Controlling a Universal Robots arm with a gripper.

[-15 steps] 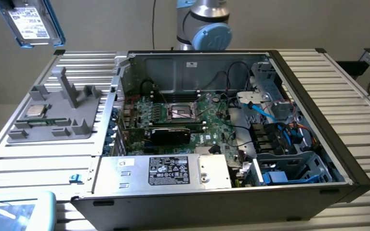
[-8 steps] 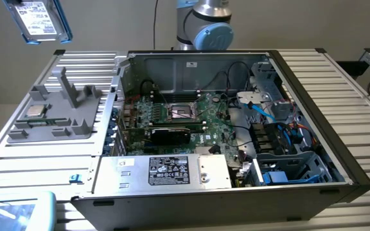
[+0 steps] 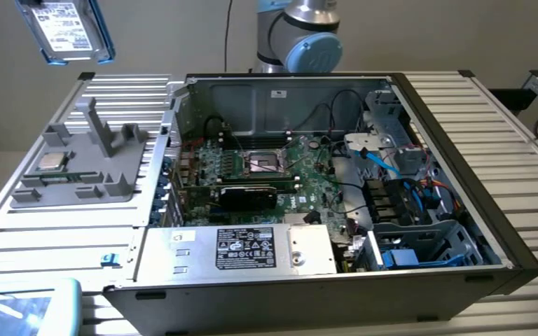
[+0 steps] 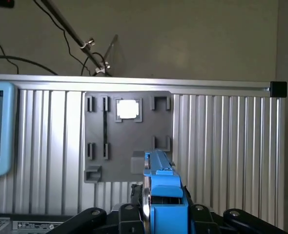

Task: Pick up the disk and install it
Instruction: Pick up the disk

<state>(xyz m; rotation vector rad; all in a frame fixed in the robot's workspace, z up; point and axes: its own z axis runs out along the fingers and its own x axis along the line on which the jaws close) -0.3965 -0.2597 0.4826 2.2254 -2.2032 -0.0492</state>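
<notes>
The disk [image 3: 64,28], a silver drive with a white label in a bright blue bracket, hangs high in the air at the exterior view's upper left, above the grey fixture [image 3: 82,168]. In the wrist view the disk [image 4: 163,187] stands edge-on between my black fingers [image 4: 129,214]. My gripper [image 4: 161,213] is shut on it. Far below it lies the grey fixture [image 4: 127,136].
The open computer case [image 3: 475,210] fills the table's middle, with motherboard [image 3: 260,168], a silver box with a black label [image 3: 246,248] and a blue-railed bay [image 3: 419,248]. A small silver chip [image 3: 52,161] sits on the fixture. A light blue device [image 3: 17,308] lies at the near left corner.
</notes>
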